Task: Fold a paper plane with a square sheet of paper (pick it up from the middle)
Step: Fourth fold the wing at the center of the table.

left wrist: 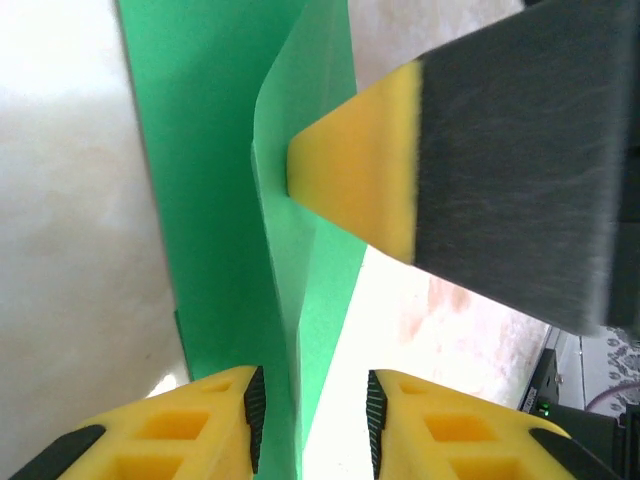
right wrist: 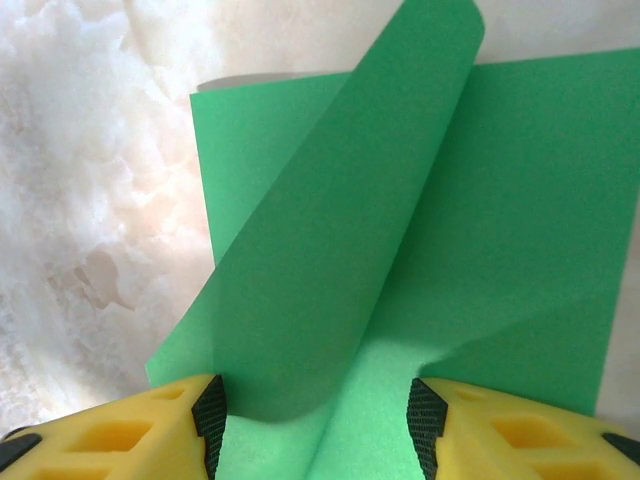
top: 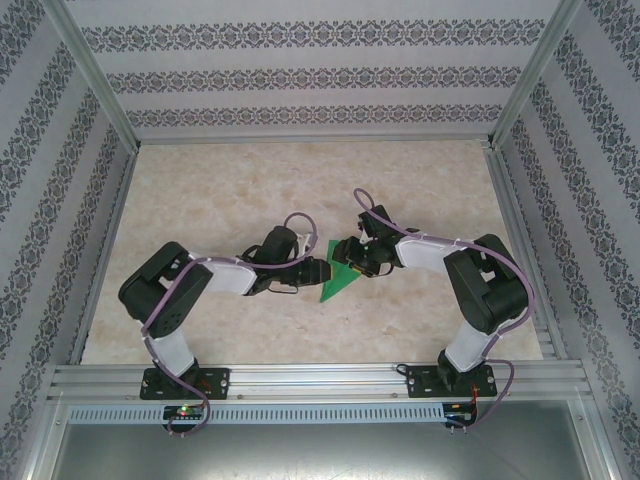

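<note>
The square sheet of paper (top: 335,279) lies mid-table (top: 220,190), somewhat toward the near edge, between the two arms. It is partly folded, with one flap arching up uncreased. The left pincer (left wrist: 312,418) is released, its pads either side of the raised fold without clamping it. The right pincer (right wrist: 315,420) is spread wide too, grasping nothing, one fingertip (left wrist: 345,190) pressing the flap. With nothing pinching it, the springy flap could flop open, or the thin sheet could slide under that single push and skew the crease. Closing the left pincer off-line could crumple the fold.
</note>
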